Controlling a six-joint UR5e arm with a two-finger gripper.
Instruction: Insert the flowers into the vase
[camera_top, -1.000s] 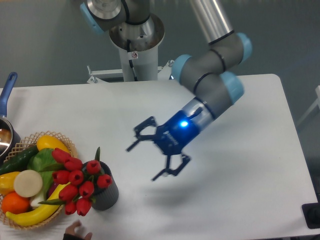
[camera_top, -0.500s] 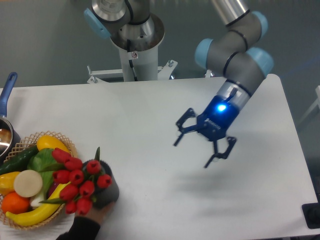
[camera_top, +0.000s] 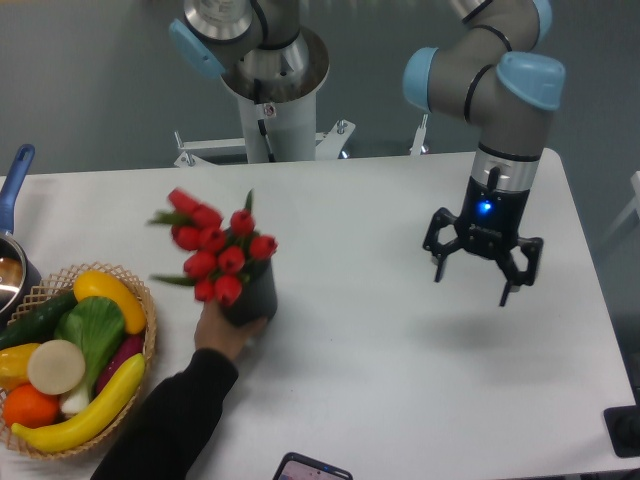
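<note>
The flowers (camera_top: 213, 245), red tulip buds with green leaves, stand in the dark grey vase (camera_top: 252, 295) left of the table's middle. A person's hand (camera_top: 226, 332) in a black sleeve grips the vase from below. My gripper (camera_top: 481, 278) hangs open over the right part of the table, fingers pointing down, far from the vase and holding nothing.
A wicker basket (camera_top: 148, 330) of toy fruit and vegetables sits at the left front. A pot with a blue handle (camera_top: 14, 180) is at the left edge. A phone (camera_top: 310, 467) lies at the front edge. The robot's base column (camera_top: 270, 110) stands behind the table.
A hand has moved the vase with the flowers up and right, away from the basket. My gripper has swung right and turned to point down at a slant.
</note>
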